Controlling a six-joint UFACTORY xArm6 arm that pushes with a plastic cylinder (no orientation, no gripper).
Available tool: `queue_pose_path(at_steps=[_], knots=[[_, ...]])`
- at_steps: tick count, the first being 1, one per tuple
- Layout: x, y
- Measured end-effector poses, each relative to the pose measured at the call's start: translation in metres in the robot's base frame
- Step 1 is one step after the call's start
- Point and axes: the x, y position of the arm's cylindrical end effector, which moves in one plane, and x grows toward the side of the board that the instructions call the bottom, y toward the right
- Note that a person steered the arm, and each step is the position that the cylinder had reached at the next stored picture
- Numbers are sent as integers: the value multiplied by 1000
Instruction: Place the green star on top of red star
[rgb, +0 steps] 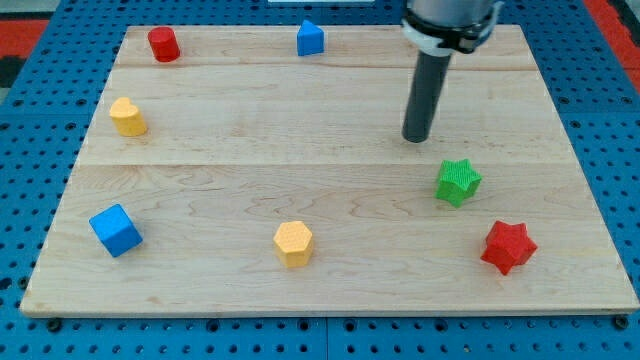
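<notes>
The arm carries no hand and therefore holds nothing; it ends in a straight dark rod whose lower end, my tip (416, 138), rests on the tabletop (330, 170) in the right half of the view, above the board's mid-height. The tabletop is a pale wooden board lying on a blue perforated base (20, 200). The green star (458, 182) lies just below and slightly to the view's right of my tip, near it but not touching; a narrow strip of bare wood shows between the two. The red star (508, 247) lies further toward the view's bottom right, close to the board's right edge, near the green star but apart from it. The two stars rest separately on the wood; neither is stacked on the other. The remaining blocks are well apart from my tip. A yellow hexagonal block (294, 243) sits at lower centre. A blue cube (116, 230) sits at lower left. A yellow block (127, 117) with a rounded, heart-like outline sits at the left edge, in the upper half. A red cylinder (163, 44) stands near the top left corner. A blue block (310, 38) with a peaked top stands at the top edge, slightly left of centre.
</notes>
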Motion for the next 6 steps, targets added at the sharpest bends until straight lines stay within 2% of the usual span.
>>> queue_pose_path(at_steps=[1, 3, 5, 6], knots=[[39, 8], [71, 51], [52, -6], [52, -16]])
